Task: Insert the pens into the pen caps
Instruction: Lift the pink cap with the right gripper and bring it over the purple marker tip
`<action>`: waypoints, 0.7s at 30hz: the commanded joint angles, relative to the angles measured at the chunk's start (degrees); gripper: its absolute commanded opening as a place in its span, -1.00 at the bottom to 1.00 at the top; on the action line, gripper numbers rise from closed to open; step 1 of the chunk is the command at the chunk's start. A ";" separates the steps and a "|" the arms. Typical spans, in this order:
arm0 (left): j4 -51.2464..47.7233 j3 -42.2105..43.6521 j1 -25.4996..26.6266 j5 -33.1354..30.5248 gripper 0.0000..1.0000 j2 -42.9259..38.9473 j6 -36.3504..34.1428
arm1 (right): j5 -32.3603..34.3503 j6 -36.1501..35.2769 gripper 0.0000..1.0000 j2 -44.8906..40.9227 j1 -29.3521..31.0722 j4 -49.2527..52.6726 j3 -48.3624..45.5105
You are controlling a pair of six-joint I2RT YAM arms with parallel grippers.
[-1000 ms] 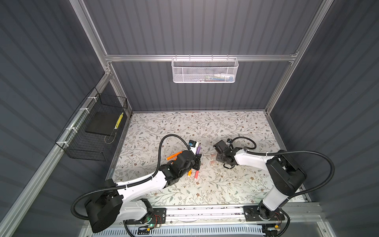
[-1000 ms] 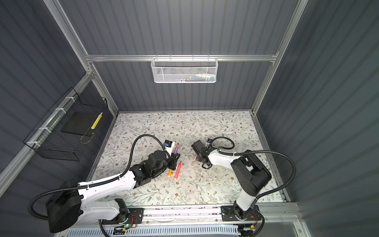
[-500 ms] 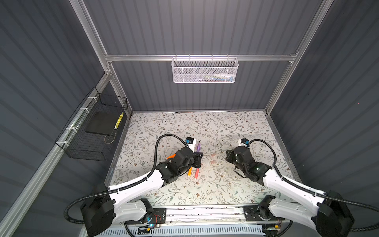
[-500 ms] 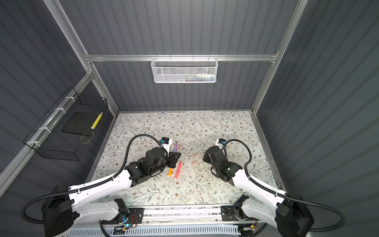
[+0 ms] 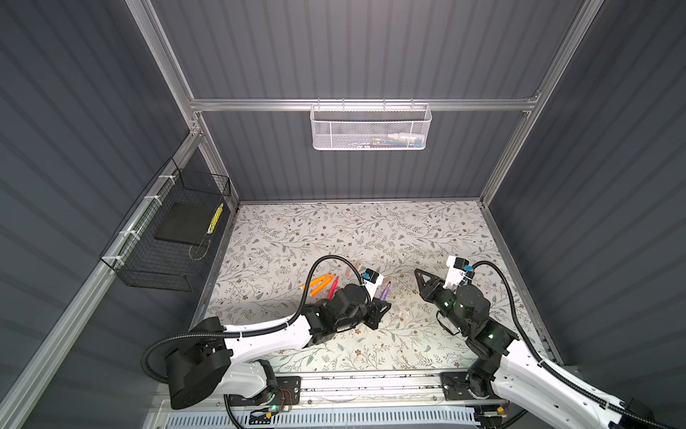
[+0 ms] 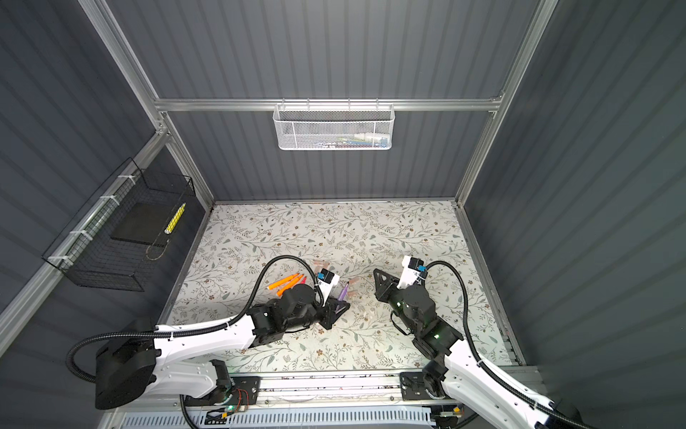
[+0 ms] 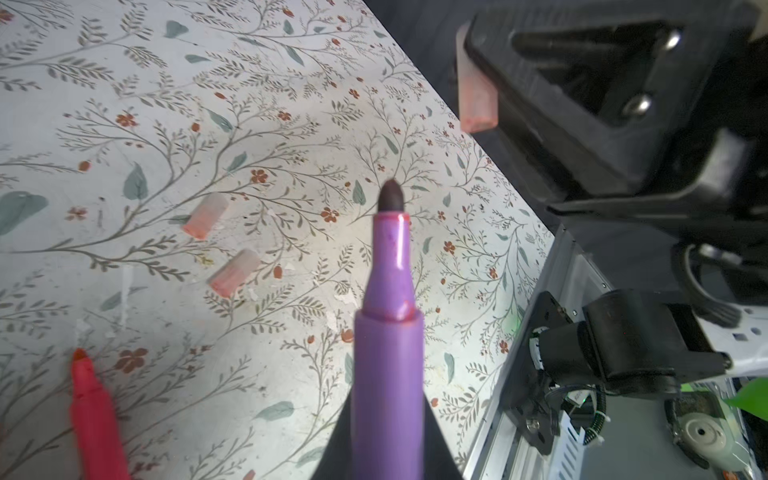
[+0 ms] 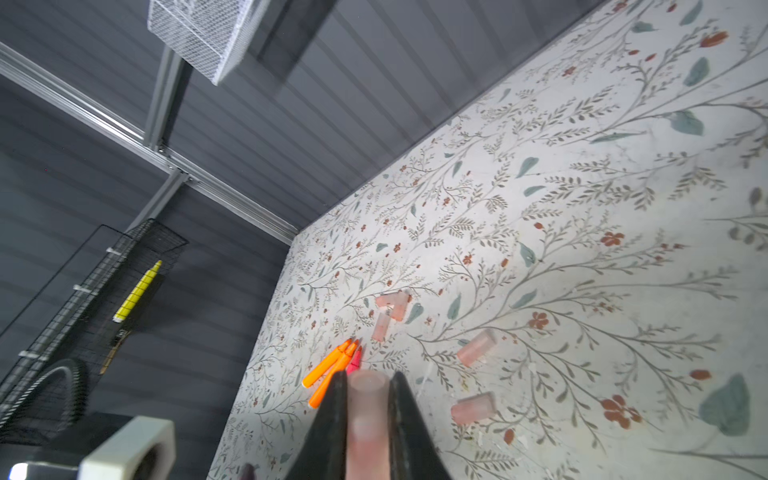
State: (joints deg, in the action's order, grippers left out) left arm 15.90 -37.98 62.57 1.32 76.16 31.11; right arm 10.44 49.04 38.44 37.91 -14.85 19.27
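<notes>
Three sides are closed by dark grey ribbed wall panels (image 5: 371,48), framed by silver aluminium rails (image 5: 260,105). A white mesh metal basket (image 5: 369,130) hangs on the back rail; a black wire basket (image 5: 163,237) hangs on the left-hand wall. The bench (image 5: 334,230) is pale floral print.

In both top views the left arm (image 5: 267,336) lies low from its base at about 7 o'clock toward the middle. Its wrist is bent so that the left gripper (image 5: 379,311) points toward about 3 o'clock, jaws closed on a purple pen (image 5: 384,292). The right arm (image 5: 519,367) rises from 5 o'clock, and the right gripper (image 5: 419,275) is raised and aimed at 10 o'clock, jaws clamped on a pen cap (image 8: 368,399).
</notes>
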 commanded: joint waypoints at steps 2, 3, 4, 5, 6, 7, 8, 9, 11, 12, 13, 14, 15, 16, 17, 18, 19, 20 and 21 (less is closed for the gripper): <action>7.51 1.06 -0.08 2.76 -1.00 2.27 0.06 | -3.87 -0.13 -1.00 -0.25 0.77 -8.30 -0.75; 8.54 1.17 -0.03 3.27 -1.00 2.78 0.48 | -4.12 -0.15 -1.00 -0.05 1.04 -9.44 -0.96; 9.25 1.27 -0.07 3.59 -1.00 3.09 0.68 | -4.18 -0.02 -1.00 0.25 1.52 -10.36 -0.99; 9.56 1.20 -0.08 3.69 -1.00 3.25 0.92 | -4.11 0.01 -1.00 0.37 1.95 -10.90 -0.91; 9.88 1.37 -0.08 3.69 -1.00 3.28 1.09 | -3.88 0.01 -1.00 0.57 2.57 -11.66 -0.90; 10.19 1.53 -0.08 3.62 -1.00 3.29 1.05 | -3.60 -0.02 -1.00 0.79 3.17 -12.36 -1.05; 10.31 1.51 -0.08 3.24 -1.00 3.29 0.95 | -3.20 -0.04 -1.00 1.07 3.97 -13.60 -1.36; 10.52 1.50 -0.04 2.98 -1.00 3.29 0.98 | -3.06 -0.22 -1.00 1.49 4.67 -15.02 -1.76; 10.88 1.35 -0.08 2.48 -1.00 3.49 1.18 | -2.76 -0.53 -1.00 2.59 6.19 -18.13 -2.32; 11.01 1.19 -0.08 2.29 -1.00 3.77 1.47 | -2.39 -0.53 -1.00 3.14 6.78 -18.97 -2.39; 11.29 1.07 -0.12 2.19 -1.00 4.06 1.81 | -2.05 -0.73 -1.00 3.76 7.41 -19.72 -2.26; 11.81 0.99 -0.13 2.55 -1.00 4.31 2.00 | -1.84 -1.15 -1.00 4.50 7.88 -20.30 -2.01; 12.41 1.00 -0.11 3.00 -1.00 4.47 2.06 | -1.57 -1.22 -1.00 5.07 8.05 -20.46 -1.75; 12.73 0.98 -0.11 3.32 -1.00 4.52 2.02 | -1.40 -1.08 -1.00 5.82 8.07 -20.53 -1.52; 12.84 0.94 -0.12 3.34 -1.00 4.52 2.06 | -1.30 -0.94 -1.00 6.48 8.06 -21.00 -1.42; 13.16 0.90 -0.14 3.40 -1.00 4.52 2.02 | -1.06 -0.84 -1.00 6.96 8.06 -21.46 -1.47; 13.24 0.93 -0.15 3.49 -1.00 4.44 2.02 | -0.92 -0.61 -1.00 7.53 8.06 -22.06 -1.56; 13.39 0.82 -0.13 3.51 -1.00 4.44 2.16 | -0.80 -0.52 -1.00 8.06 8.06 -22.60 -1.60; 13.56 0.75 -0.15 3.66 -1.00 4.44 2.34 | -0.59 -0.36 -1.00 8.73 8.06 -23.03 -1.51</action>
State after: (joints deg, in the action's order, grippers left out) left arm 27.07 -36.99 62.59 4.03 80.25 32.64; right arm 8.43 48.86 46.19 45.82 -33.98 17.50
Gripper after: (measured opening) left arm 0.174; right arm 0.167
